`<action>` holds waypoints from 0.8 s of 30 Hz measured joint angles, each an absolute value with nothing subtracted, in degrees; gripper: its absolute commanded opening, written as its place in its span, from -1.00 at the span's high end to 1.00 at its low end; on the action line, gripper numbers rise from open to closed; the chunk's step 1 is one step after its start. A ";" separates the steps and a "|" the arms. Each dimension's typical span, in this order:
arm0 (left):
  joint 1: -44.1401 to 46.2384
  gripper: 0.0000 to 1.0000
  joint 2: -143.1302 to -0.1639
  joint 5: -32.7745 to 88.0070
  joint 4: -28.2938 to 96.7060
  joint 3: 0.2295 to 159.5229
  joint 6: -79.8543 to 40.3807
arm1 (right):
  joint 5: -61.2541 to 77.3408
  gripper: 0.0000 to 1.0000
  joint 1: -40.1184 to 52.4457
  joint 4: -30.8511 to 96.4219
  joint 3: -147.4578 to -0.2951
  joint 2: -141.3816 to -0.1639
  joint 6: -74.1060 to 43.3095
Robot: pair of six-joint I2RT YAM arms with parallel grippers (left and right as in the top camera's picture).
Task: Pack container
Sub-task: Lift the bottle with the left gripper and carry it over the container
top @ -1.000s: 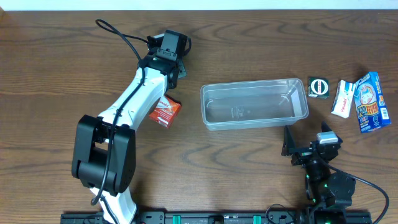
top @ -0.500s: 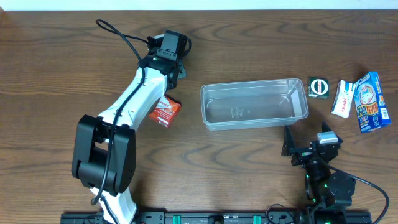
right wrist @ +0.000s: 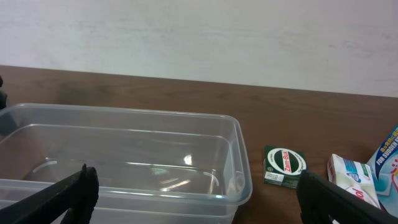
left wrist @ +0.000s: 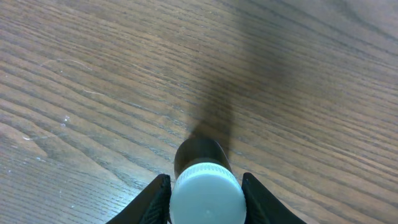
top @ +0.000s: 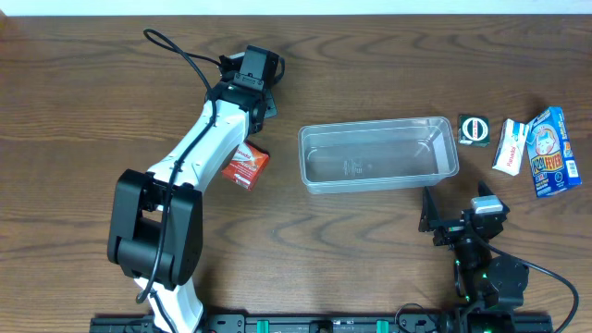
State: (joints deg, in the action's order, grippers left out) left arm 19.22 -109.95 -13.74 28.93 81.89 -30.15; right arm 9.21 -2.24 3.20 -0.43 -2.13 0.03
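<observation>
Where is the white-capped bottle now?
In the left wrist view the white-capped bottle stands between the fingers of the left hand; overhead that hand covers it, beyond the red box and left of the container.

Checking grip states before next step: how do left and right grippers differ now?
The left gripper is partly open around a white-capped bottle; the right gripper is wide open, empty. Left is past the left end of the container; right is by its right end. Shared: black fingers.
</observation>
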 measured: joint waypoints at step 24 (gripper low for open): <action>19.22 0.41 -108.62 -13.69 28.93 81.87 -23.90 | 9.23 -0.98 -2.24 3.20 -0.43 -2.13 0.03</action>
